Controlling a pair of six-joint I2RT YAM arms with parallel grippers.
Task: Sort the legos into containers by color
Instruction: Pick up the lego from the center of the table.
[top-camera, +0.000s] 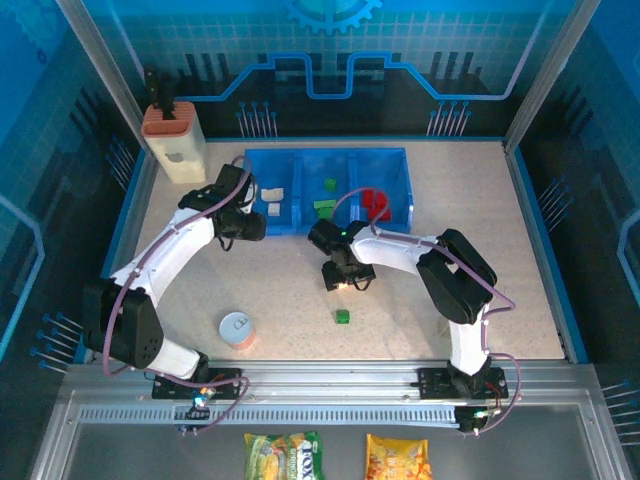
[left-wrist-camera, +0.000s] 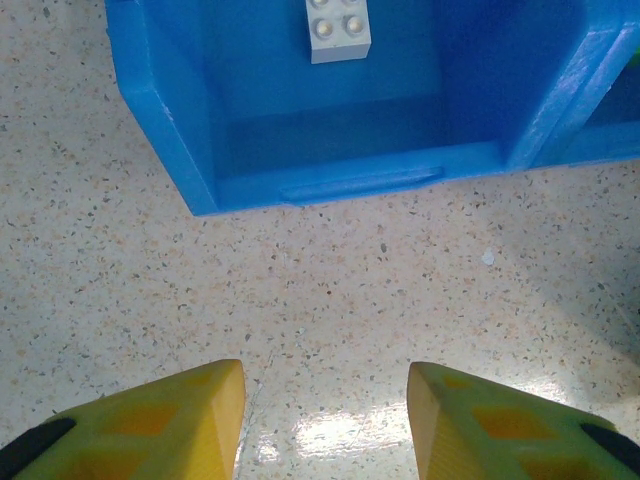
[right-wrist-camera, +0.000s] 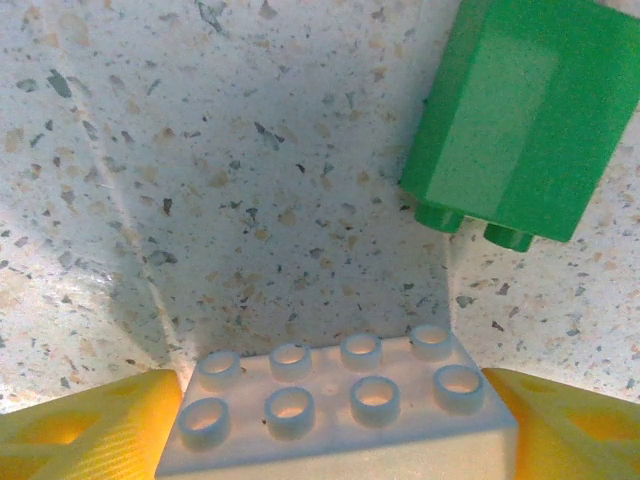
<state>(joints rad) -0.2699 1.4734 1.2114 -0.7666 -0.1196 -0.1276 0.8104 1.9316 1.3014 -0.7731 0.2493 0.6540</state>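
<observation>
The blue three-compartment tray (top-camera: 300, 160) stands at the back; its left bay holds cream-white legos (top-camera: 272, 195), the middle green ones (top-camera: 325, 205), the right red ones (top-camera: 376, 203). My left gripper (left-wrist-camera: 326, 385) is open over bare table just in front of the tray's left compartment (left-wrist-camera: 330, 185), where a white brick (left-wrist-camera: 337, 28) lies. My right gripper (right-wrist-camera: 332, 395) is closing on a white eight-stud brick (right-wrist-camera: 340, 425), one yellow finger at each end, low over the table centre (top-camera: 345, 275). A green brick (right-wrist-camera: 525, 120) lies on its side just in front of it.
A round white-topped can (top-camera: 236, 328) stands at the front left. The beige block holder with an orange top (top-camera: 175, 135) sits at the back left beside the tray. Blue walls edge the speckled tabletop (top-camera: 480, 250).
</observation>
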